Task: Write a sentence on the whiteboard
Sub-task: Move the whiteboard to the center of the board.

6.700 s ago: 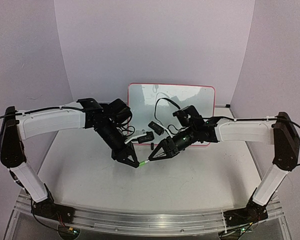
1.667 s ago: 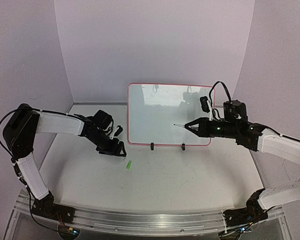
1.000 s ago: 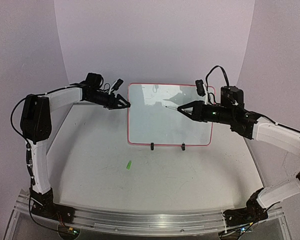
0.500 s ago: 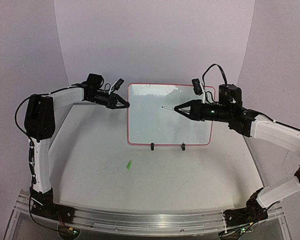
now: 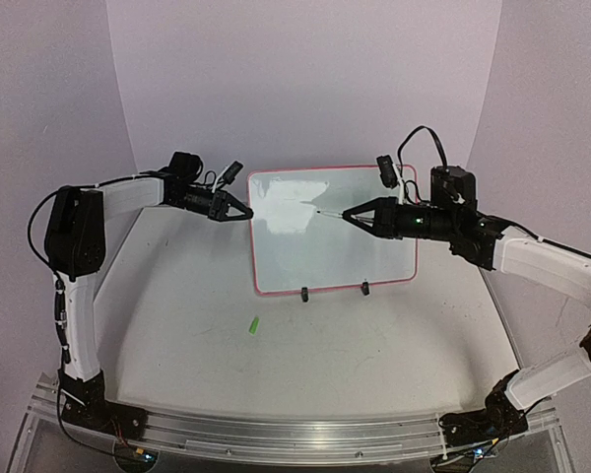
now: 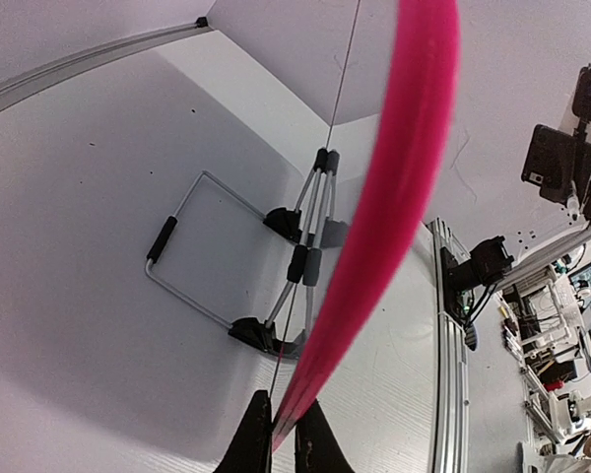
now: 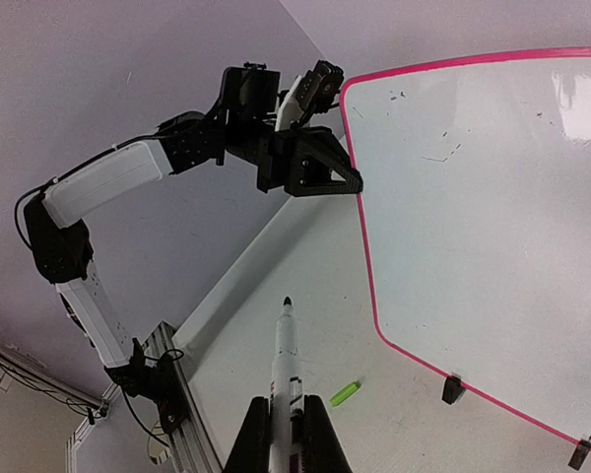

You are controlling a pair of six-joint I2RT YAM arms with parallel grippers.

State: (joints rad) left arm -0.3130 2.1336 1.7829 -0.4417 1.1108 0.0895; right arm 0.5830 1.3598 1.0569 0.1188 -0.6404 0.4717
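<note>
The whiteboard [image 5: 335, 232], white with a pink rim, stands slightly tilted on two black clip feet [image 5: 304, 293] at the table's middle back. My left gripper [image 5: 248, 213] is shut on the board's left edge, and the left wrist view shows the pink rim [image 6: 404, 177] pinched between the fingers of the left gripper [image 6: 286, 398]. My right gripper [image 5: 347, 214] is shut on an uncapped white marker [image 7: 286, 345], whose tip points left in front of the board's upper middle. Whether the tip touches the board, I cannot tell. The board [image 7: 492, 217] bears only faint marks.
A green marker cap [image 5: 253, 324] lies on the table in front of the board's left corner, and it also shows as the green cap [image 7: 346, 394] in the right wrist view. Behind the board stands a wire easel frame [image 6: 227, 266]. Walls close off the back and both sides.
My left gripper has shut on the whiteboard's left edge, and the board has tilted and shifted a little. The right gripper and its marker have barely moved.
</note>
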